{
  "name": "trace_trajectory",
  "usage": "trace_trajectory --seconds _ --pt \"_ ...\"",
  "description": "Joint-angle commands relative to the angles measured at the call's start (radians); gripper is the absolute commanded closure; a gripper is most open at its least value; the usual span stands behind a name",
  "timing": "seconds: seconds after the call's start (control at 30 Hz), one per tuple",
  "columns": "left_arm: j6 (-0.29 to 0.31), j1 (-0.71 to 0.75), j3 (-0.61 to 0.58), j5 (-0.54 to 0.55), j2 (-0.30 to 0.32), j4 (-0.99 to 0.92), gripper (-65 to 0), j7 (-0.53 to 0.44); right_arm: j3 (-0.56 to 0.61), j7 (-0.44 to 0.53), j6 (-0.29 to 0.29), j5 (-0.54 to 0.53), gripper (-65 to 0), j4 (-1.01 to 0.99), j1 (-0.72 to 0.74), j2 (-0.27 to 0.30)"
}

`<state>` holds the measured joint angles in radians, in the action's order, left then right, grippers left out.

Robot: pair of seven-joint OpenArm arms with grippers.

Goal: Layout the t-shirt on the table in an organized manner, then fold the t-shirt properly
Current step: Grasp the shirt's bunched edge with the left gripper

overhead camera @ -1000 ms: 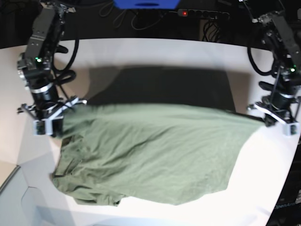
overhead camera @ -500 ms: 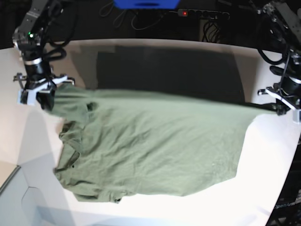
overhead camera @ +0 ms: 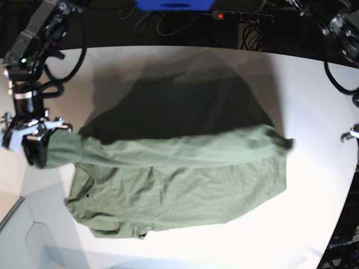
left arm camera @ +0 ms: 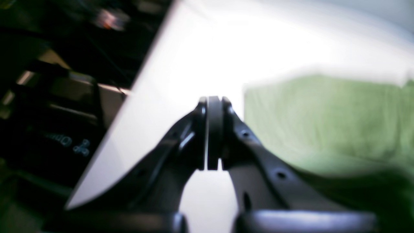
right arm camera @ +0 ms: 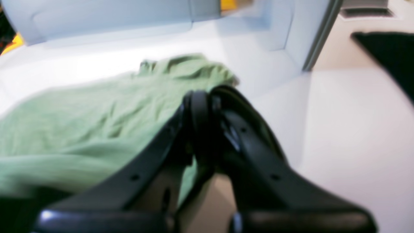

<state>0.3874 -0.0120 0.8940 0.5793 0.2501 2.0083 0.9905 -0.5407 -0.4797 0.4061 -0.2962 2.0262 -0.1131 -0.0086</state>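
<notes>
1. White and smooth, the table (overhead camera: 314,185) fills the base view, its curved far edge meeting dark clutter, cables and a power strip (overhead camera: 242,16).
2. One olive t-shirt (overhead camera: 179,179) lies wrinkled across the near middle, its left corner lifted.
3. Two grippers: the right gripper (overhead camera: 35,147), at the left, is clamped on that corner; the left gripper (left arm camera: 213,132) is closed on nothing, apart from the cloth.

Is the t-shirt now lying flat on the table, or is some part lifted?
Partly lifted. The right gripper holds one end of the t-shirt above the table; the far edge casts a wide shadow, while the near part lies wrinkled.
</notes>
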Motion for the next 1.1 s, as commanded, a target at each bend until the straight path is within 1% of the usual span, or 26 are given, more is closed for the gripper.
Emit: trace_trajectory --seconds 0.0,0.07,0.17,0.2,0.23,0.27,0.3,0.33,0.4,0.47,0.53,0.57,0.63,0.73,0.8,0.83,0.87,0.97,1.0,1.07 --pt "0.002 -0.055 -0.005 0.044 0.028 0.018 -0.4 -0.029 -0.005 0.039 -0.005 -0.014 0.0 0.021 0.045 0.023" --pt "0.002 -0.135 -0.006 0.075 0.038 0.016 -0.4 -0.028 -0.005 0.039 -0.006 -0.014 0.0 0.021 0.112 0.031" --pt "0.000 -0.279 -0.014 0.086 0.036 0.016 -0.4 -0.025 0.001 0.036 -0.006 -0.011 0.0 0.018 0.223 0.072" --pt "0.000 -0.317 -0.034 0.086 0.036 0.016 -0.4 -0.025 0.003 0.036 -0.006 -0.011 0.0 0.017 0.254 0.080" --pt "-0.006 -0.349 -0.059 0.084 0.038 0.016 -0.4 -0.025 0.009 0.032 -0.006 -0.010 0.0 0.015 0.292 0.081" --pt "-0.026 -0.368 -0.080 0.078 0.038 0.015 -0.4 -0.025 0.021 0.019 -0.006 -0.008 0.0 0.015 0.327 0.086" --pt "-0.048 -0.371 -0.100 0.061 0.038 0.015 -0.4 -0.025 0.031 0.003 -0.006 -0.008 0.0 0.014 0.350 0.088" --pt "-0.057 -0.371 -0.125 0.046 0.031 0.013 -0.4 -0.025 0.031 -0.012 -0.006 -0.008 0.0 0.014 0.362 0.086" --pt "-0.061 -0.340 -0.195 0.017 0.018 0.013 -0.8 -0.025 0.027 -0.032 -0.008 -0.008 0.0 0.011 0.367 0.080" --pt "-0.063 -0.270 -0.261 0.015 -0.022 0.002 -0.9 -0.026 0.029 -0.034 -0.008 -0.008 0.0 0.011 0.344 0.060" --pt "-0.064 -0.194 -0.350 0.009 -0.081 -0.004 -1.1 -0.029 0.027 -0.026 -0.008 -0.008 0.0 0.009 0.301 0.029" --pt "-0.064 -0.159 -0.399 0.009 -0.107 -0.014 -1.8 -0.034 0.027 -0.026 -0.008 -0.008 0.0 0.008 0.284 0.028" --pt "-0.072 -0.108 -0.523 0.009 -0.154 -0.045 -5.8 -0.035 0.029 -0.024 -0.008 -0.008 0.0 -0.003 0.254 0.025" --pt "-0.074 -0.046 -0.683 0.009 -0.200 -0.085 -13.9 -0.035 0.029 -0.026 -0.008 -0.008 0.0 -0.009 0.221 0.028" --pt "-0.074 -0.012 -0.780 0.009 -0.225 -0.106 -20.4 -0.032 0.029 -0.029 -0.008 -0.007 0.0 -0.009 0.200 0.031" --pt "-0.074 0.001 -0.824 0.006 -0.228 -0.120 -23.6 -0.035 0.029 -0.030 -0.008 -0.007 0.0 -0.009 0.194 0.037" --pt "-0.074 0.011 -0.870 -0.008 -0.231 -0.133 -28.1 -0.035 0.029 -0.032 -0.008 -0.007 0.0 -0.009 0.186 0.049" --pt "-0.074 0.045 -0.991 -0.101 -0.232 -0.148 -39.2 -0.037 0.031 -0.034 -0.008 -0.007 0.0 -0.009 0.160 0.058" --pt "-0.074 0.054 -1.021 -0.149 -0.235 -0.149 -41.6 -0.038 0.031 -0.034 -0.008 -0.007 0.0 -0.009 0.155 0.060" --pt "-0.074 0.070 -1.079 -0.242 -0.237 -0.168 -43.1 -0.038 0.029 -0.034 -0.008 0.004 0.0 -0.009 0.149 0.068"
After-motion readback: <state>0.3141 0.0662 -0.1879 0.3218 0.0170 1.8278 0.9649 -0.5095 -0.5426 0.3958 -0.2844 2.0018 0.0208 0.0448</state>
